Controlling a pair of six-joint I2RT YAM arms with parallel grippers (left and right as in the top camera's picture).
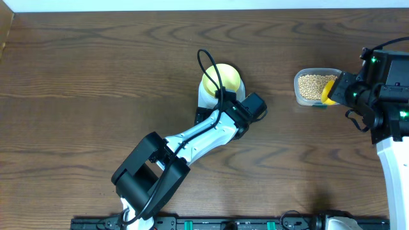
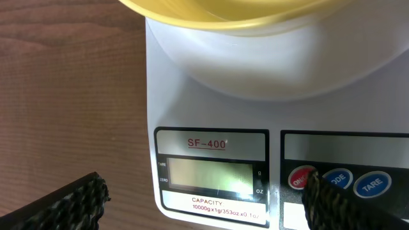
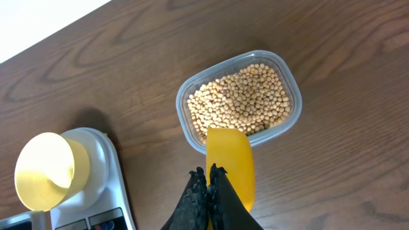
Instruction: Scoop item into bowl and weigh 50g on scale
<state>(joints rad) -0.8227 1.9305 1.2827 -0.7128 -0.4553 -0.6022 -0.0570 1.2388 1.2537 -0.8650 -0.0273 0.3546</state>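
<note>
- Table [image 1: 77, 76]: dark brown wood-grain top, fills nearly the whole overhead view. Grain runs mostly left-right, with wavy cathedral patterns and a few knots.
- Finish is matte to semi-gloss, with a faint lighter sheen across the upper middle of the top.
- White strip [image 1: 192, 5] runs along the far edge of the table. Flat, featureless; wall or floor, can't tell. The same white shows in the right wrist view's top-left corner.
- Lighter brown sliver [image 1: 5, 35] at the far-left top corner, past the table's edge. Can't tell what it is.
- Light: even and diffuse, from above. Shadows on the wood are soft-edged and short.
</note>
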